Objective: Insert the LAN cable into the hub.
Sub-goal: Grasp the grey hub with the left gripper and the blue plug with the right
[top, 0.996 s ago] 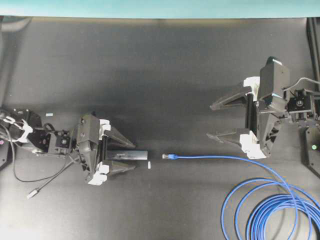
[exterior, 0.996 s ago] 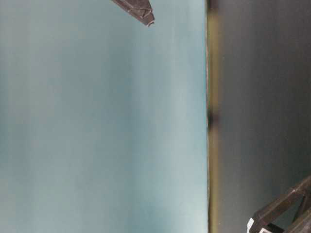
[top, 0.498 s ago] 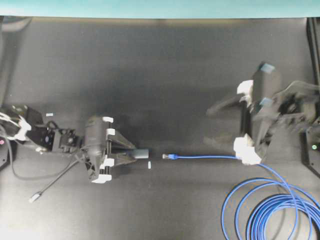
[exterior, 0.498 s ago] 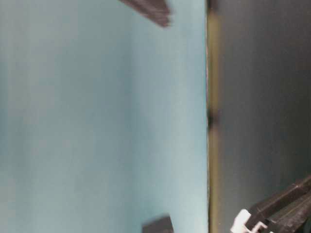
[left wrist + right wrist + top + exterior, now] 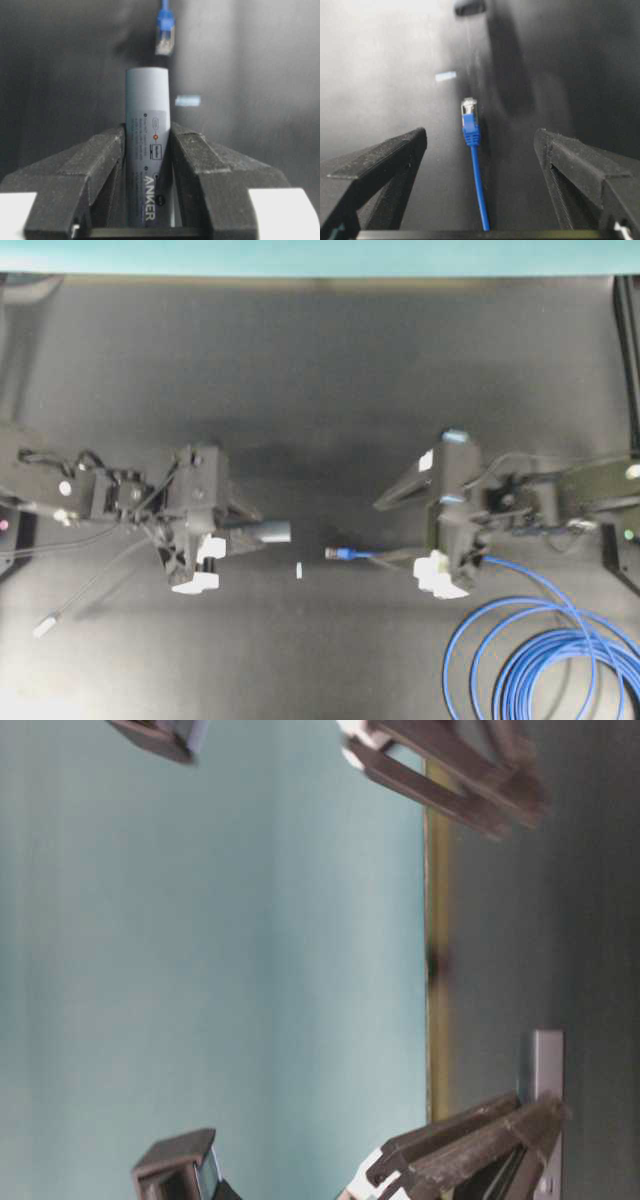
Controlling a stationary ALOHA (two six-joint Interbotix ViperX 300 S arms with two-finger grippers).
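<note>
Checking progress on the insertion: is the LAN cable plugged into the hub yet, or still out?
Out. The LAN cable plug lies on the mat, a gap short of the hub end, which the left gripper holds.

The dark table [image 5: 320, 370] carries the blue LAN cable [image 5: 520, 660] — loops at one corner, plug [image 5: 341, 553] toward the middle — near a small white tag [image 5: 299, 570].

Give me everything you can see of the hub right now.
The hub is a slim grey bar with a rounded free end, matte casing and a white-printed label reading ANKER with small icons. The left gripper has its jaws shut on its sides, the free end sticking out toward the LAN cable plug, apart from it. A thin grey cord trails behind to a silver plug.
</note>
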